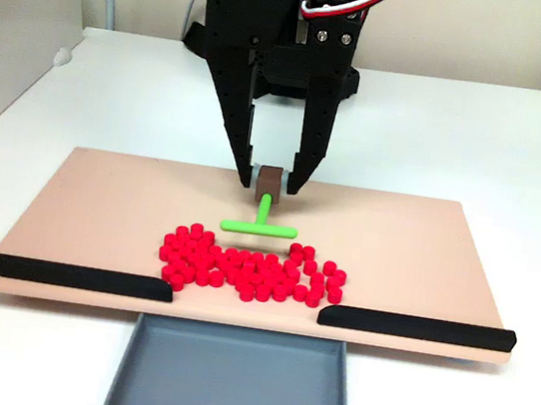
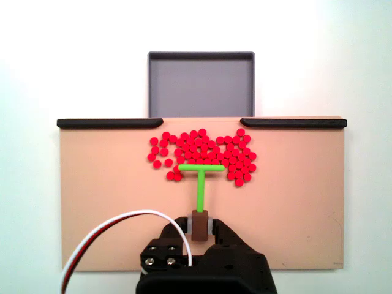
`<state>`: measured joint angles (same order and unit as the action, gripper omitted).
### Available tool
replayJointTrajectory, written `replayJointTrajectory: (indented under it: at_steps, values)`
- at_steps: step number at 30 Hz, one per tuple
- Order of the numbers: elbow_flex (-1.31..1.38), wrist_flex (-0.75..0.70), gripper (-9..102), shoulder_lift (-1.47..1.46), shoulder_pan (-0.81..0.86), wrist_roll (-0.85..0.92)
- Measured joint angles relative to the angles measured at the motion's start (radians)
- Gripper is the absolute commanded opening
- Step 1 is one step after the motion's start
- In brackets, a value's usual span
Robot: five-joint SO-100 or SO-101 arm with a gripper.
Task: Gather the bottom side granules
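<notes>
The black two-finger gripper [image 1: 271, 182] has its jaws clamped on the brown block handle of the green T-shaped tool [image 2: 200, 177]. The small red cylindrical granules [image 1: 251, 268] cluster mid-frame on the tan board [image 1: 98, 209]; a hurried push could scatter them past the grey tray [image 1: 231, 378]

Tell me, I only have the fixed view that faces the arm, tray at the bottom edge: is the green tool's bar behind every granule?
Observer: No. In a fixed view from above, two granules lie on the arm's side of the bar of the green T-tool, by its left end.
Operator: And past its right end?
Observer: There, more of them reach past the bar's line towards the end effector.
Operator: My picture cuts off the tray's near edge. Anything in it?
Observer: The whole grey tray shows here, with nothing in it.
</notes>
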<state>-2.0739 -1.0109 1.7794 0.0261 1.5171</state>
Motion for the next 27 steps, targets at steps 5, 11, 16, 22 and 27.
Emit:
replayJointTrajectory:
  at_steps: [5, 11, 16, 22, 27]
  values:
    - [0.000, -0.074, 0, 0.064, -0.003, -0.006]
    - [0.014, -0.247, 0, 0.118, 0.006, -0.005]
    - [0.055, -0.348, 0, 0.126, 0.020, -0.003]
    - [0.055, -0.353, 0, 0.127, 0.026, 0.021]
    - [0.055, -0.353, 0, 0.127, 0.041, 0.048]
